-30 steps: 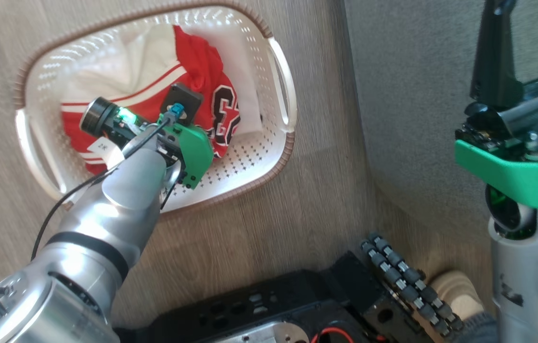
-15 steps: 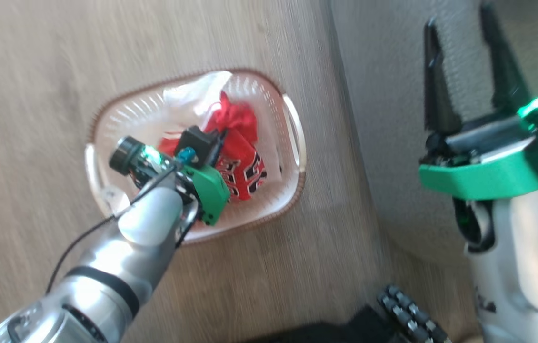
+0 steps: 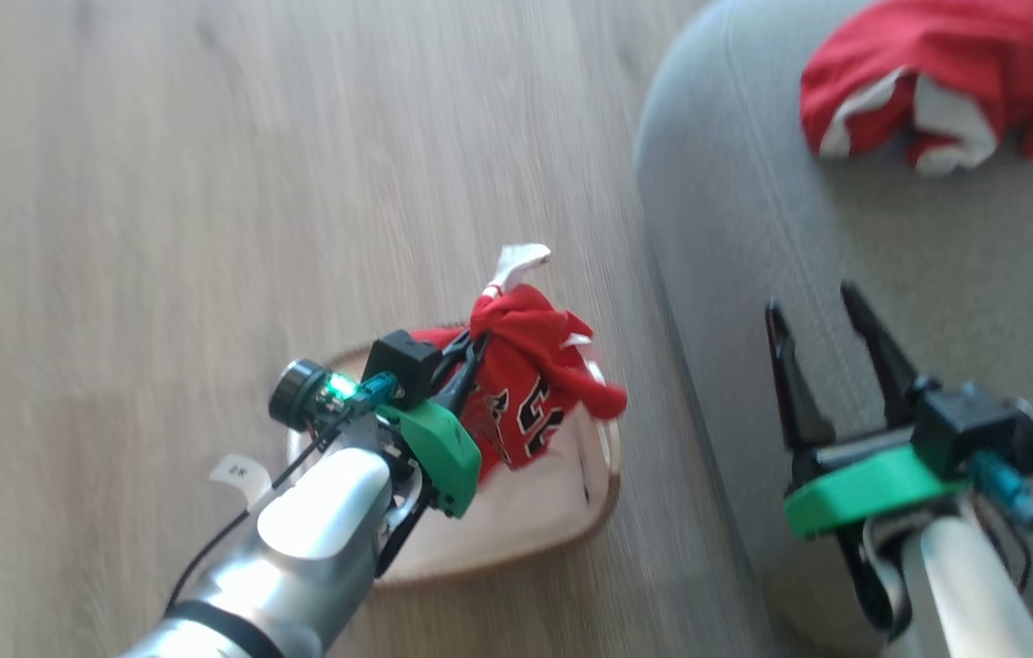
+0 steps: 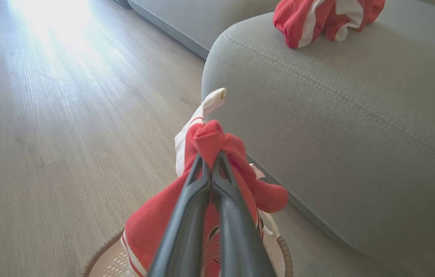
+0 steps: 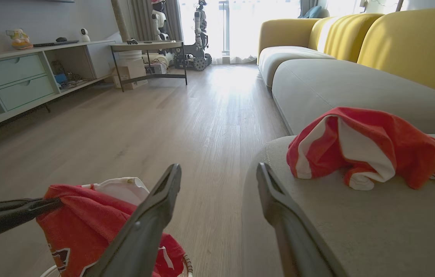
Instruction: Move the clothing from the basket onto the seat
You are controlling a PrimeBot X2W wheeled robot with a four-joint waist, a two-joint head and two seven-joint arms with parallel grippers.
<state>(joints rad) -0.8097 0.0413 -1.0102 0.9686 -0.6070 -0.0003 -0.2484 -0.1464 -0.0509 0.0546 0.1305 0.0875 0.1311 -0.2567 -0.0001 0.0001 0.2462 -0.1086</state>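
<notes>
My left gripper is shut on a bunched fold of the red jersey, which hangs above the cream basket. In the left wrist view the shut gripper pinches the jersey over the basket rim. A white cloth tip sticks up behind the fold. A second red and white garment lies on the grey seat. My right gripper stands open and empty above the seat's edge. The right wrist view shows that gripper, the seat and the lying garment.
Wooden floor stretches left of the seat. Yellow sofa backs rise behind the cushions. A pale green sideboard, a low table and another robot stand far across the room.
My left gripper has risen with the jersey, lifting it up from the basket. The head camera has swung, bringing the seat and the garment on it into view.
</notes>
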